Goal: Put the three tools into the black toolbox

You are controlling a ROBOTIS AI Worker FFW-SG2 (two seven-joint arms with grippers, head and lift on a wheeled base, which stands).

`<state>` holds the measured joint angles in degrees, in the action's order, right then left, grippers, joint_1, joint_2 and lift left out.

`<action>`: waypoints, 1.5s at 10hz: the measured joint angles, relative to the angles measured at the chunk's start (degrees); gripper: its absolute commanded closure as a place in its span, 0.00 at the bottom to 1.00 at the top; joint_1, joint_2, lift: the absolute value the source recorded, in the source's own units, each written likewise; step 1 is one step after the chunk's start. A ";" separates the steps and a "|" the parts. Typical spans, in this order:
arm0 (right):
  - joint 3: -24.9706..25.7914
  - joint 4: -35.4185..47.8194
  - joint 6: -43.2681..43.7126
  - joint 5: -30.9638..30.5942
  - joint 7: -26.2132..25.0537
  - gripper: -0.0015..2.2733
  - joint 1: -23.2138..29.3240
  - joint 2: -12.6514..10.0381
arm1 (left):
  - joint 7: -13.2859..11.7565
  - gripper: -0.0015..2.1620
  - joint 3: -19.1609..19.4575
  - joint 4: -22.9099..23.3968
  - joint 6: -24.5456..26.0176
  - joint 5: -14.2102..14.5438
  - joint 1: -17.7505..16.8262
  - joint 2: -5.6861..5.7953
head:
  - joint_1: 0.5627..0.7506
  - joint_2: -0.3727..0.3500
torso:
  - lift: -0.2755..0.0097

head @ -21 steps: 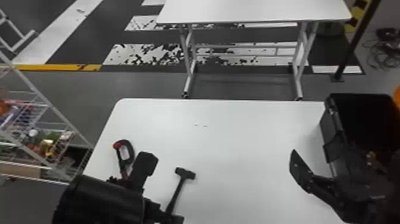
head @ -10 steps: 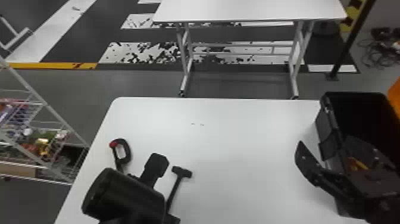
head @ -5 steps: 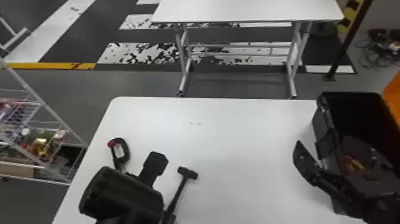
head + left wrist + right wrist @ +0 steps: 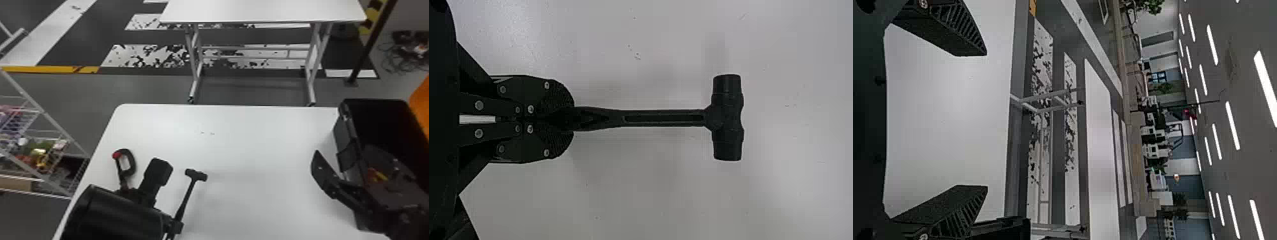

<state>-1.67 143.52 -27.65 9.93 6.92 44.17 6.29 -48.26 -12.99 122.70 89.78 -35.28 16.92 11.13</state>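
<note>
My left gripper (image 4: pixel 176 224) is shut on the handle end of the black hammer (image 4: pixel 188 191), whose head points away over the table's left part. In the left wrist view, the gripper (image 4: pixel 571 119) pinches the hammer (image 4: pixel 664 118), which appears slightly above the tabletop. The black clamp with a red tip (image 4: pixel 129 162) lies left of it, its lower part behind the left arm. At the right stands the open black toolbox (image 4: pixel 344 134), with an orange-and-yellow item (image 4: pixel 376 175) inside, partly hidden. My right gripper (image 4: pixel 341 152) is open at the toolbox's near-left side; its fingers (image 4: pixel 948 210) stand wide apart.
The white table (image 4: pixel 255 143) has bare surface between hammer and toolbox. Another white table (image 4: pixel 261 9) stands beyond it. A wire rack (image 4: pixel 48 137) is at the left, and an orange object (image 4: pixel 422 105) sits right of the toolbox.
The left gripper has closed in on the hammer's handle end, and the hammer has shifted a little away from the robot. The whole head view has shifted slightly. The clamp has stayed put.
</note>
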 measured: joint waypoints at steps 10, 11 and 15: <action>-5.93 2.58 -29.71 -0.76 1.52 0.02 -7.38 -0.36 | -12.93 0.93 27.23 9.03 -7.94 36.90 12.12 -4.86 | 0.70 0.72 | 0.79; -7.46 3.18 -36.00 -1.27 1.70 0.03 -9.62 -0.60 | -12.23 0.93 24.83 9.23 -10.37 35.60 12.16 -4.77 | 0.70 0.72 | 0.79; -10.51 2.74 -51.06 -2.12 2.67 0.03 -19.29 -1.84 | -9.00 0.93 14.42 9.04 -18.33 29.23 11.35 -2.59 | 0.70 0.67 | 0.79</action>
<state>-12.18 146.26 -78.71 7.81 9.59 24.88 4.45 -57.25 1.43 131.75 71.45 -6.05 28.27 8.55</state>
